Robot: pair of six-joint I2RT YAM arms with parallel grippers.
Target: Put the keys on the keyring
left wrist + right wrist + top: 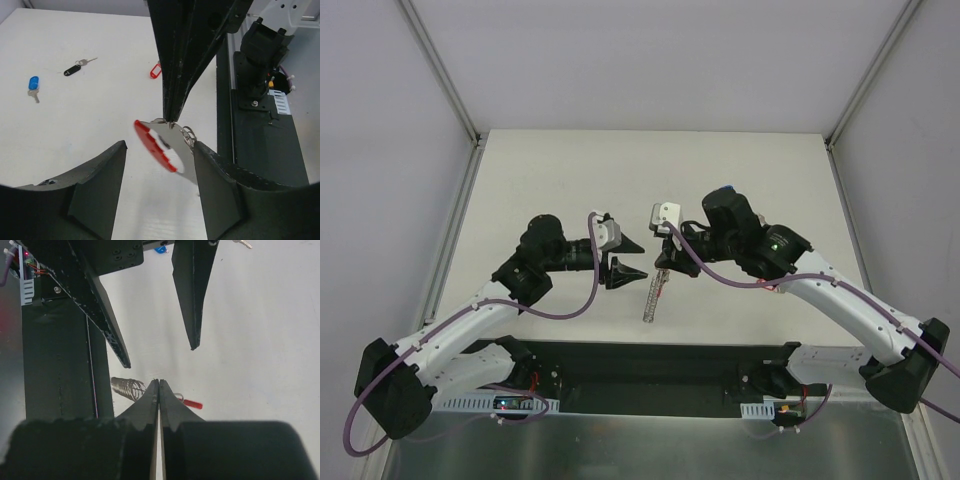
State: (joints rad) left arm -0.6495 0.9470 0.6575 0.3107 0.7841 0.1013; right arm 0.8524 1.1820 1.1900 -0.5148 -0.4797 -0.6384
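Red-and-silver keyring [156,146], clamped in my right gripper [171,117].
My left gripper [642,262] is spread wide on both sides of it, holding nothing. On the table [75,140], from ten to twelve o'clock in the left wrist view, lie a blue key [33,86], a black key [75,69] and a red tag [156,71].

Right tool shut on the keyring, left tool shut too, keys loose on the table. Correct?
No: the left tool is open, jaws wide apart, as the left wrist view shows. The right tool is shut on the keyring; keys lie loose on the table.
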